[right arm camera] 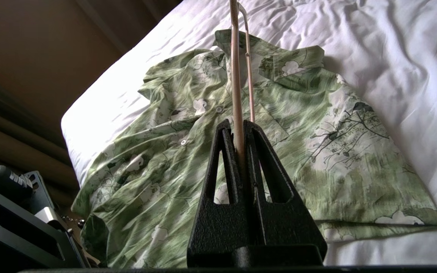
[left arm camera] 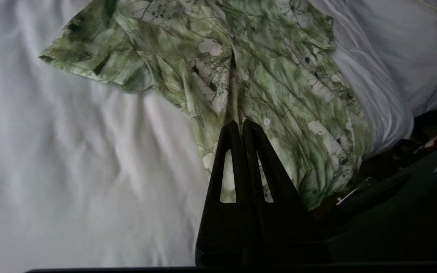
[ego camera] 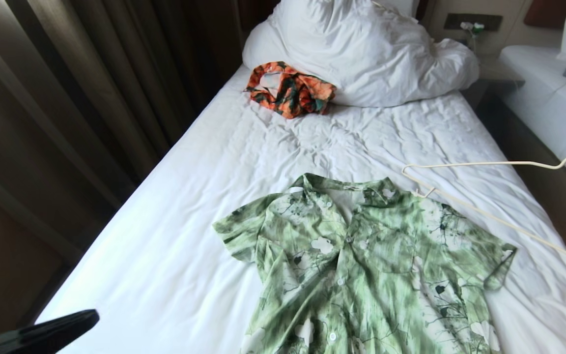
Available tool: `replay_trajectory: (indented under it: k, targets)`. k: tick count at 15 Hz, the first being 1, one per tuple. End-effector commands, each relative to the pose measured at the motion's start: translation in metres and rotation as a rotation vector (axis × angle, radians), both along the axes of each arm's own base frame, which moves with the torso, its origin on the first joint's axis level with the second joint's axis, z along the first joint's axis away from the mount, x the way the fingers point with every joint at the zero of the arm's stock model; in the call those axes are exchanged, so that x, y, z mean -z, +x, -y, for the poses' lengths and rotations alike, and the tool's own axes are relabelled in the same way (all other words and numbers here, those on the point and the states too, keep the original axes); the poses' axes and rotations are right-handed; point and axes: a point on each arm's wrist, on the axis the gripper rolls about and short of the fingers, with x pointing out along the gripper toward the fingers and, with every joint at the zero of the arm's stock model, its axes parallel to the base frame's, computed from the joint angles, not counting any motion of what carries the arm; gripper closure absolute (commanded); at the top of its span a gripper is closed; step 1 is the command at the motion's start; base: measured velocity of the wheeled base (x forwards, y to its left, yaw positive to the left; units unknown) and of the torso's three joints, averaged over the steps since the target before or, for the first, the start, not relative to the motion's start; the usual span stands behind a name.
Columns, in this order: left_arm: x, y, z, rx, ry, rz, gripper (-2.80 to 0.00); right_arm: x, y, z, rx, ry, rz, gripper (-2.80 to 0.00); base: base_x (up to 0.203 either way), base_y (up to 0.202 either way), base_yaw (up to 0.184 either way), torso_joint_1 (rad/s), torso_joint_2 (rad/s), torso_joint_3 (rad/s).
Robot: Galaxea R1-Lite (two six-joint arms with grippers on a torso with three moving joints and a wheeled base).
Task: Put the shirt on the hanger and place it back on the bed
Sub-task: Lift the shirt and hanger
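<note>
Currently the shirt (ego camera: 361, 265) lies flat and face up on the bed (ego camera: 175, 255), collar toward the headboard end, front buttoned, both short sleeves spread out to the sides, hem toward the foot of the bed and running out of the head view at the lower edge. Right gripper (right arm camera: 240, 125): fingers pressed together, clamped on one wire of the hanger (ego camera: 489, 191); in the right wrist view the cream wire runs up from between the fingertips across the shirt's front toward the collar. Head view shows the hanger held in the air on the robot's right, frame tilted, one corner close to the shirt's right shoulder by the collar, twisted neck and hook rising toward the right edge of the picture; the gripper itself is outside that view. Whether the hanger corner touches the cloth cannot be told. Left gripper (left arm camera: 240, 125): fingers closed together, nothing between them, tips over the shirt's button line in the left wrist view; no contact with the fabric. Only a dark part of the left arm shows at the lower left corner of the head view. Also present: bunched white duvet (ego camera: 361, 49) at the head end, with a crumpled orange patterned garment (ego camera: 290, 88) just beside it on the sheet.
</note>
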Motion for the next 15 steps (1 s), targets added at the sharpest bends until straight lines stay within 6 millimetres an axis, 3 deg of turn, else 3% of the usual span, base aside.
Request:
replay_trajectory:
  k: [1,4,9,15]
  targets:
    - [-0.008,0.057,0.018,0.116,-0.044,-0.172,0.00,0.005,0.006,0.006,-0.006,0.018,-0.014,0.00,0.000,0.000,0.000,0.000,0.00,0.000]
    - [-0.019,0.112,0.064,0.241,-0.121,-0.209,0.00,0.008,0.009,0.011,-0.001,0.028,-0.024,0.00,0.000,0.000,0.000,0.000,0.00,0.000]
    - [0.003,0.195,0.152,0.283,-0.091,-0.301,0.00,0.010,0.014,0.018,0.008,0.033,-0.030,0.00,0.000,0.000,0.000,0.000,0.00,0.000]
    - [0.032,0.262,0.228,0.266,-0.105,-0.194,0.00,0.015,0.020,0.029,0.023,0.046,-0.042,0.00,0.000,0.000,0.000,0.000,0.00,0.000]
